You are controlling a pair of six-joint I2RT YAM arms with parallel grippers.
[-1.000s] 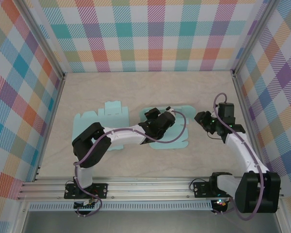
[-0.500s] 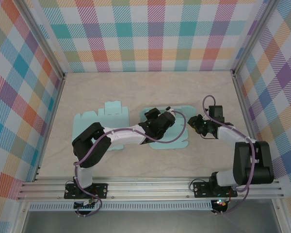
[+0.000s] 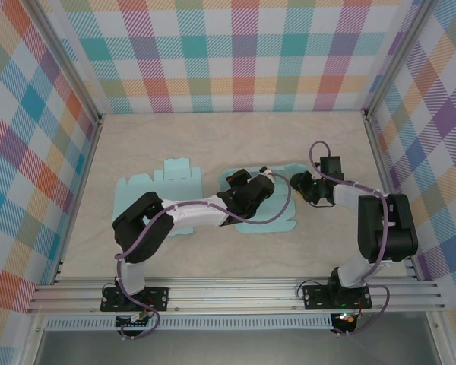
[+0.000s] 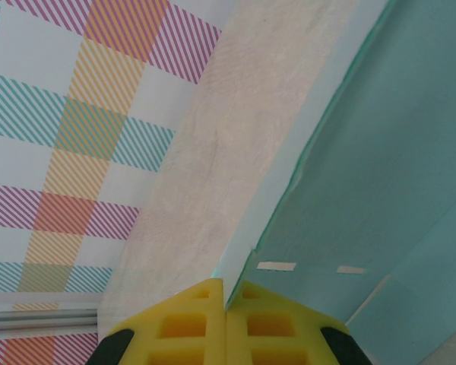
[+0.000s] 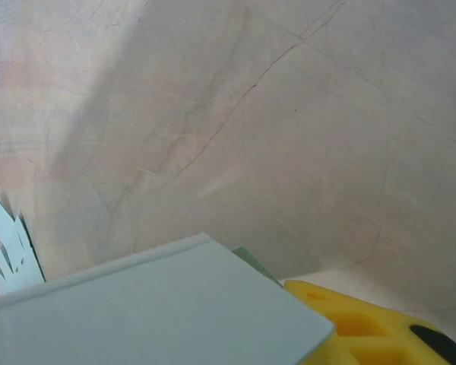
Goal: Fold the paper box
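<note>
The teal paper box (image 3: 270, 215) lies mostly flat at the middle of the table. My left gripper (image 3: 242, 185) reaches over its left part. In the left wrist view the yellow pads (image 4: 190, 323) of this gripper (image 4: 226, 283) are shut on the edge of a raised teal flap (image 4: 380, 152). My right gripper (image 3: 299, 183) sits at the box's upper right edge. In the right wrist view a pale teal panel (image 5: 152, 308) covers one side of the jaws. One yellow pad (image 5: 357, 328) shows far out to the right, so the jaws stand open around the panel's edge.
A second flat teal cut-out (image 3: 153, 188) lies to the left, under the left arm's forearm. Checked walls enclose the table on three sides, with an aluminium rail (image 3: 235, 289) along the near edge. Bare beige tabletop (image 3: 235, 137) stretches behind the box.
My right arm has moved down and slightly left, bringing its gripper from just right of the box to the box's right edge. The left arm has held still.
</note>
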